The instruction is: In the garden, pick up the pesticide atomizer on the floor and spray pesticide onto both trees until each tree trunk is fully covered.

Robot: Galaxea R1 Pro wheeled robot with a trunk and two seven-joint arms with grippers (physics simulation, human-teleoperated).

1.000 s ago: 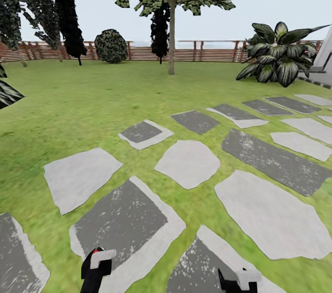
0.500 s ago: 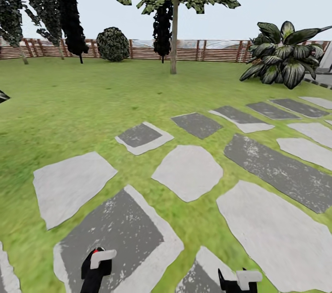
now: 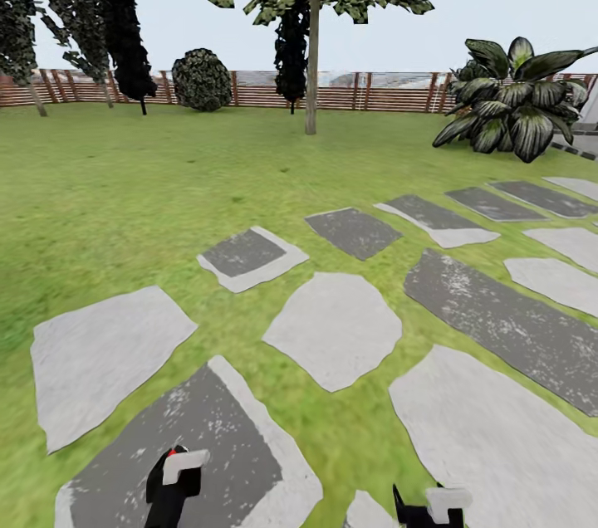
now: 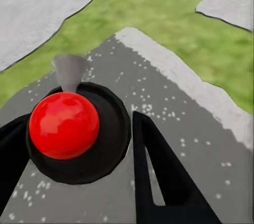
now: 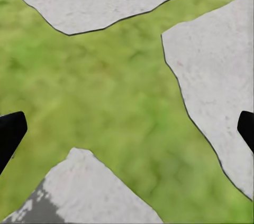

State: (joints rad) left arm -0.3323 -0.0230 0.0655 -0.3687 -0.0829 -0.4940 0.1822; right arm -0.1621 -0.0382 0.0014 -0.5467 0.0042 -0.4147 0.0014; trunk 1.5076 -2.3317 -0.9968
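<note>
Lawn (image 3: 124,179) fills your head view, slabs (image 3: 336,329) scattered across the lower half. One tree (image 3: 311,38) stands top centre before the fence (image 3: 390,92), its trunk (image 3: 311,88) bare. Your left gripper (image 4: 79,145) pinches the atomizer (image 4: 64,124), red ball between black fingers (image 4: 159,176), low left in the head view (image 3: 174,482). Your right gripper (image 5: 127,129), bottom right there (image 3: 432,507), is spread wide over grass.

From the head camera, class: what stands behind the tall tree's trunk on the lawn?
Behind the tree trunk runs the brown slatted fence, with a near-black conifer just beside it. The trunk itself covers a narrow strip of the fence, so that part cannot be seen.
</note>
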